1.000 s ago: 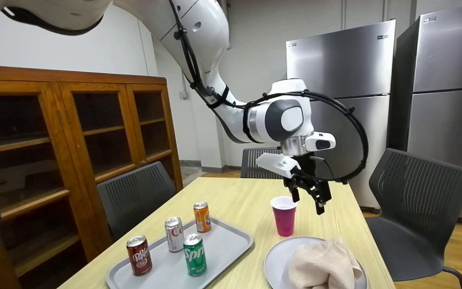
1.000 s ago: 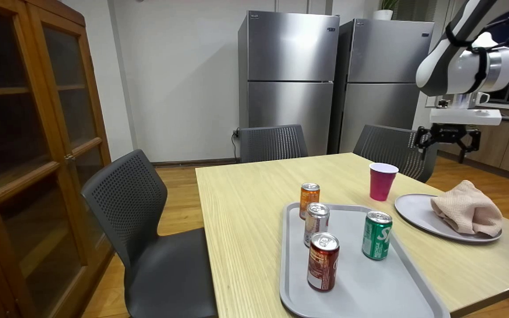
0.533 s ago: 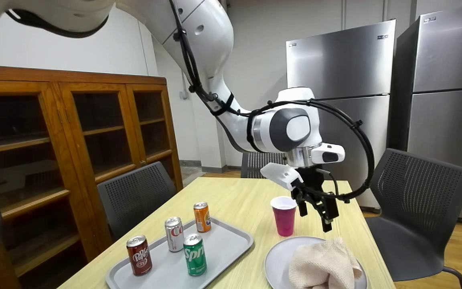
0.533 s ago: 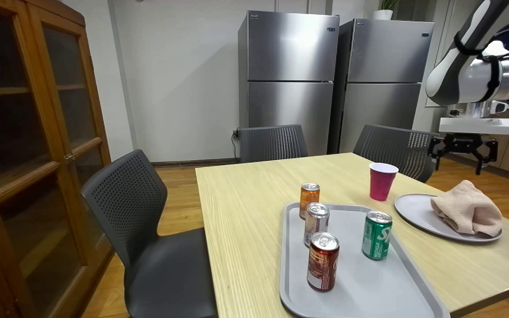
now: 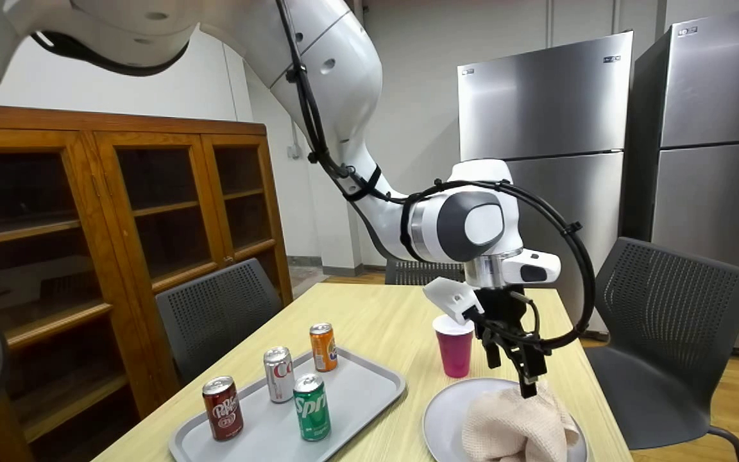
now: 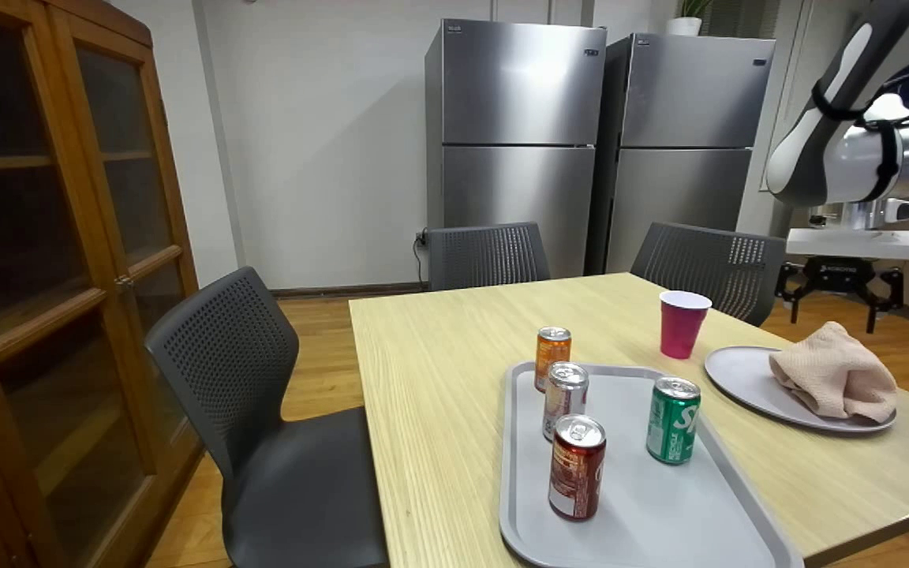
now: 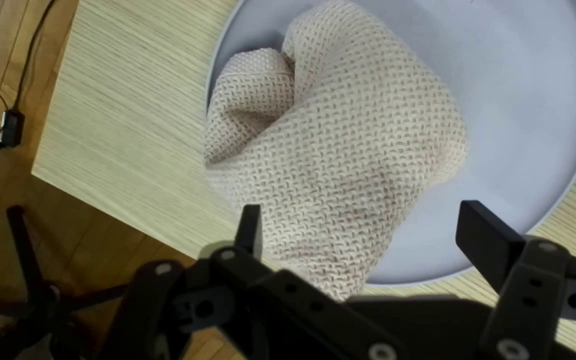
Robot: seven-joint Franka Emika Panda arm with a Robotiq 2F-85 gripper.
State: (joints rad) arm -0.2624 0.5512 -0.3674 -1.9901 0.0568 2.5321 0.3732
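The claw (image 7: 360, 220) hangs in the air, jaws spread wide, released. Below it, untouched, a crumpled beige waffle-weave cloth (image 7: 338, 140) lies on a round grey plate (image 7: 518, 110). Beside the claw, lower down, stands a magenta cup (image 6: 680, 333); farther from the claw, a grey tray (image 6: 640, 505) bears a Sprite can (image 5: 312, 409), a Dr Pepper can (image 5: 222, 409), a silver soda can (image 5: 279, 376) and an orange soda can (image 5: 323, 348).

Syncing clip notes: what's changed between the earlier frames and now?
Open black fingers moved down and across toward the crumpled beige cloth; nothing grasped or released. Unchanged: cloth, round grey plate, magenta plastic cup, rectangular grey tray with orange metal can, silver metal can, dark-red metal can, green metal can.
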